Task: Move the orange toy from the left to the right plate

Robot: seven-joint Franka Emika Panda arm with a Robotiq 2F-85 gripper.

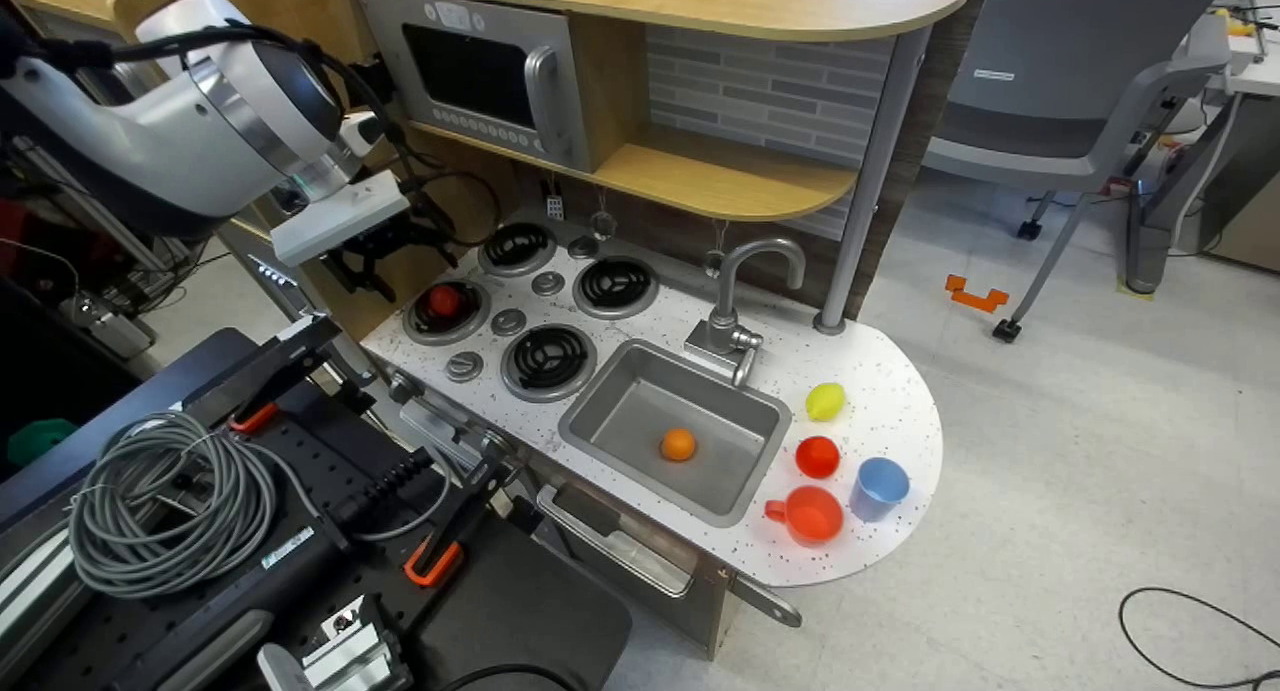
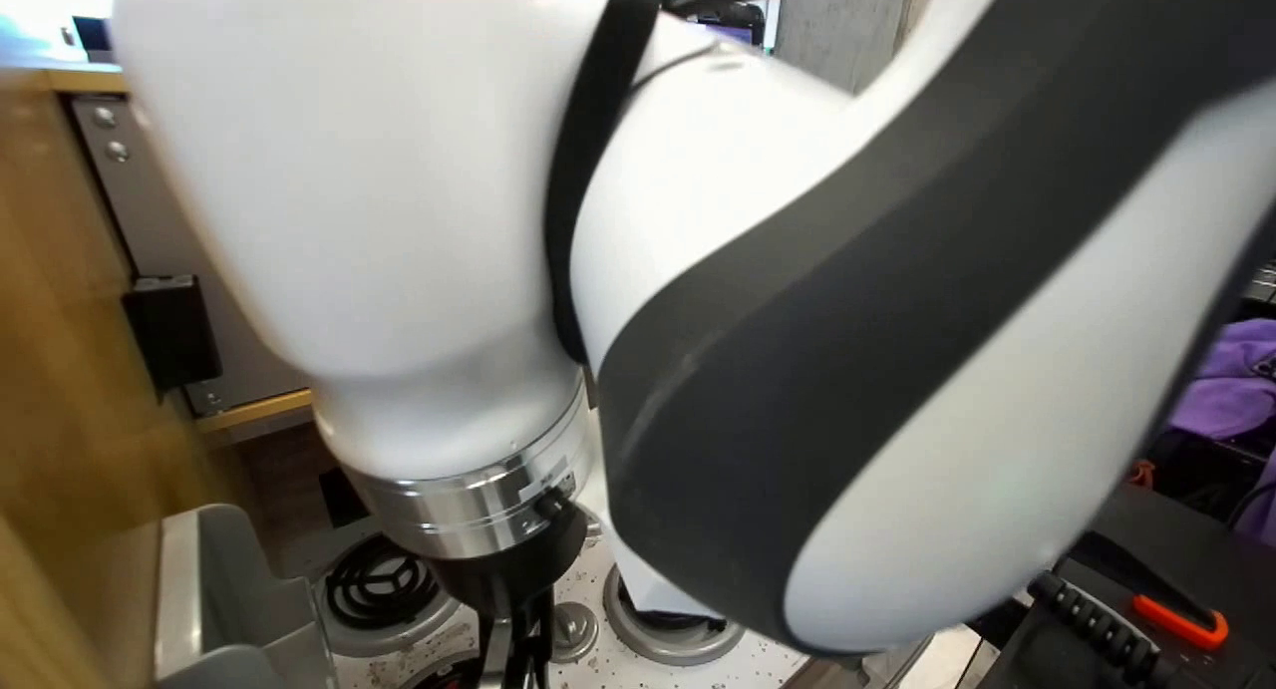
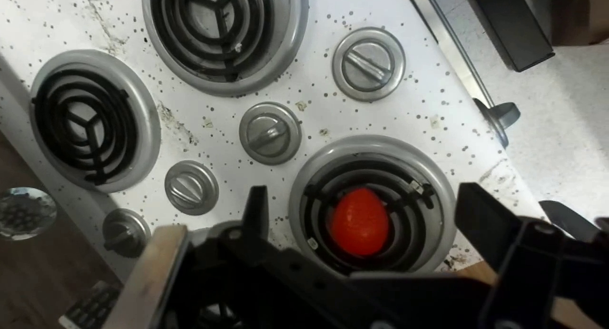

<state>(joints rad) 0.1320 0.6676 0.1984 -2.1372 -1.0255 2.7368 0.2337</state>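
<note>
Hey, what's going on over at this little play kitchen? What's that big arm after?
A robot arm hangs over the toy stovetop. Its pincer is open, and in the wrist view a small red-orange toy shows between the spread fingers, lying on a burner. Nothing grips it yet. The job is to move it from there to the right, so lowering and closing on it is probably next. In an exterior view, a paler orange ball lies in the sink.

The toy [image 3: 360,222] lies on a burner [image 3: 371,143] beside a knob [image 3: 270,133].
</note>
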